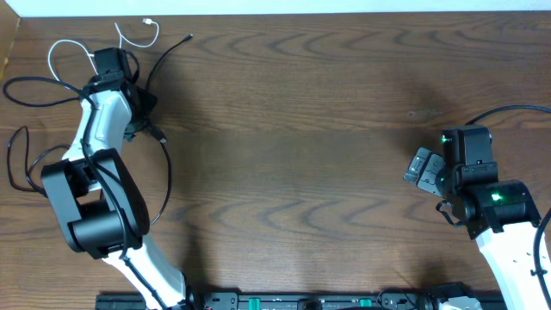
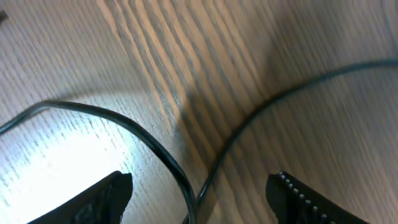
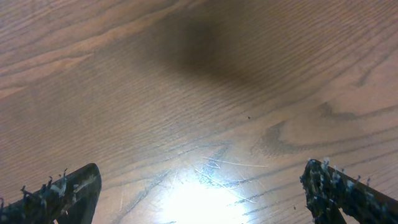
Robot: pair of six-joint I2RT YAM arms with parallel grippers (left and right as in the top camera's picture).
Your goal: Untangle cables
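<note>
A black cable (image 1: 164, 164) and a thin white cable (image 1: 65, 45) lie tangled at the table's far left. My left gripper (image 1: 142, 112) sits low over the black cable. In the left wrist view its fingers are spread wide (image 2: 199, 196) and two strands of black cable (image 2: 155, 146) cross on the wood between them, not pinched. My right gripper (image 1: 422, 166) is at the right side of the table, away from the cables. Its fingers are open (image 3: 199, 193) over bare wood.
The white cable's plug end (image 1: 148, 21) lies near the table's back edge. A black cable loop (image 1: 17, 159) reaches the left edge. Equipment rail (image 1: 301, 301) runs along the front edge. The right arm's own cable (image 1: 508, 110) arcs at the right edge.
</note>
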